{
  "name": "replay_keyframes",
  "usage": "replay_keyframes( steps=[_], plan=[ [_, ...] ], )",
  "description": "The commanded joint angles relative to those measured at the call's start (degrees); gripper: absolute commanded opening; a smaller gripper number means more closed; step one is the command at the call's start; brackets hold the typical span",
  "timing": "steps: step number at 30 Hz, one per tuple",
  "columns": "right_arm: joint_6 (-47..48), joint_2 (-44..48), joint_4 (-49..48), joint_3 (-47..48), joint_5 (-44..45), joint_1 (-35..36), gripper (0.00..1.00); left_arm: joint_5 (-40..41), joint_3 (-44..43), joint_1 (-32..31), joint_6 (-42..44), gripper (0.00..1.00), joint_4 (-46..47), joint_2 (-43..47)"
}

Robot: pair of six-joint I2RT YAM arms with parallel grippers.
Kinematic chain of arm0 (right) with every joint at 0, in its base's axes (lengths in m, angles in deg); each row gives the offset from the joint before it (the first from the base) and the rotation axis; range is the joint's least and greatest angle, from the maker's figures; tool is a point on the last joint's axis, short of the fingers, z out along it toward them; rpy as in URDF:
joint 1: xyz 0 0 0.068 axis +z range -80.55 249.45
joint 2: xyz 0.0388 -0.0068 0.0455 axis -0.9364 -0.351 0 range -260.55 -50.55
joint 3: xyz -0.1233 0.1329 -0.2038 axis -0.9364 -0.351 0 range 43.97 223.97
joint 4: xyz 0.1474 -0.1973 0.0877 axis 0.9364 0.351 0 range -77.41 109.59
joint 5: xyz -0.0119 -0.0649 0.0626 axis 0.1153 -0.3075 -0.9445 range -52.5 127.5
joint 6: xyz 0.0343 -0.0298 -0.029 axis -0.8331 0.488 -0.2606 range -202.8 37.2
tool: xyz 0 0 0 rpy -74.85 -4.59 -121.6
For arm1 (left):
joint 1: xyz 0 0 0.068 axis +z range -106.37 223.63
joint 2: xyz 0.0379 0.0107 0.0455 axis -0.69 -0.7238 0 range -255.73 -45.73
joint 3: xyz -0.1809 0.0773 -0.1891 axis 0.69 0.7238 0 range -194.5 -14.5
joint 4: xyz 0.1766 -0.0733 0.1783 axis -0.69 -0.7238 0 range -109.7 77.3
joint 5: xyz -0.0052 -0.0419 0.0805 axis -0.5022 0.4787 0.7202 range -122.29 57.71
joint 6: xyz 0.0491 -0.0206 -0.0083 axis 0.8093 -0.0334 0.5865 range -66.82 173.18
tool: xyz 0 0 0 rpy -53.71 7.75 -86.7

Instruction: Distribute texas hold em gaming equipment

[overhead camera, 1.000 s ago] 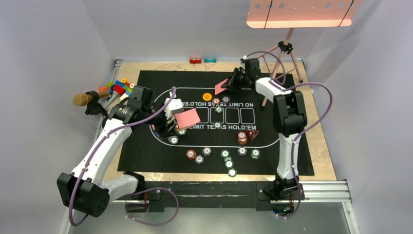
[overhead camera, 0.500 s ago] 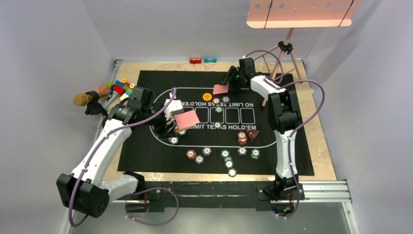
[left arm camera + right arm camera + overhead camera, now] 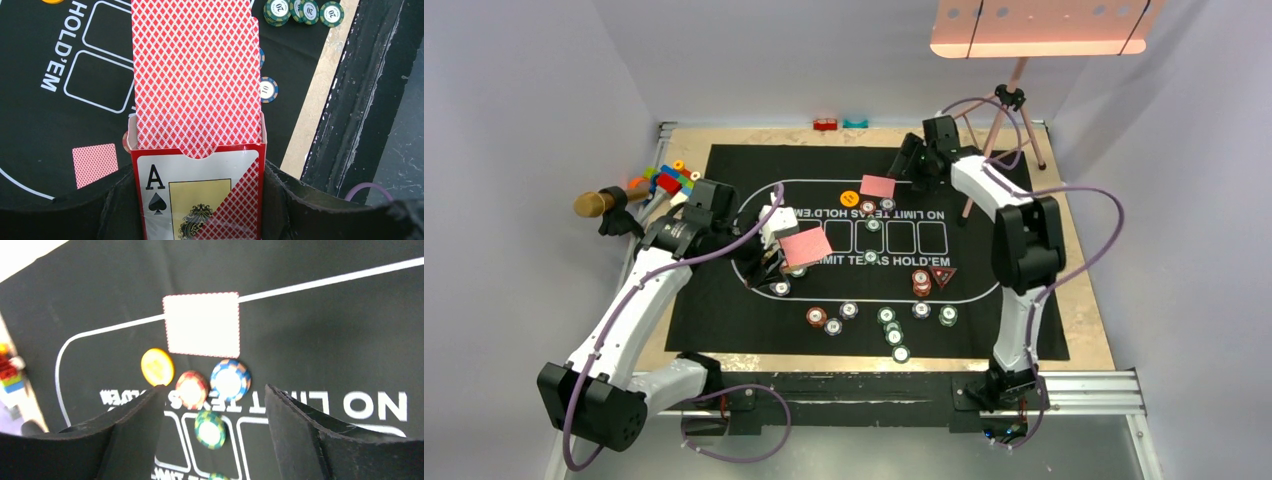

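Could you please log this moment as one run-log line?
left end effector: shut on card box | right end effector: open, near face-down card

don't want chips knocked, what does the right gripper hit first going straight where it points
Likely the red-brown chip and blue chip framed by the open right gripper, with the face-down card just beyond; depth is unclear, so possibly the card.

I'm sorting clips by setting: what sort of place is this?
Likely a robot lab booth, not a casino: plain pale walls box in a table, a left arm and right arm are bolted to a metal rail, and a Hold'em mat with poker chips covers it.
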Motion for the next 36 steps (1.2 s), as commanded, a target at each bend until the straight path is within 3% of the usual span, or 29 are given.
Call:
replay_keyframes(
  steps=[1, 6, 14, 22, 32, 36],
  plan=[
    [1.6, 13.7, -3.3, -6.2, -4.7, 2.0, 0.79, -1.3, -1.1, 0.3, 1.3, 0.00, 1.8, 1.2],
    [0.9, 25.1, -6.7, -16.7, -19.6, 7.1, 0.88, -1.0, -0.8, 0.3, 1.4, 0.00, 2.5, 0.9],
    [-6.9, 35.5, -17.3, -27.1, -33.8, 17.0, 0.93, -0.9, -0.9, 0.3, 1.0, 0.00, 3.8, 0.2],
    [-11.8, 32.2, -25.4, -28.2, -36.8, 23.0, 0.96, -0.9, -1.7, 0.3, 0.6, 0.00, 4.2, -0.4],
    [-14.0, 26.1, -27.5, -26.2, -36.5, 25.6, 0.98, -1.2, -1.7, 0.3, 0.4, 0.00, 4.1, 0.0],
    [-14.2, 26.3, -27.4, -27.2, -36.6, 25.6, 0.83, -1.4, -1.6, 0.3, 0.3, 0.00, 4.2, 0.0]
  ],
)
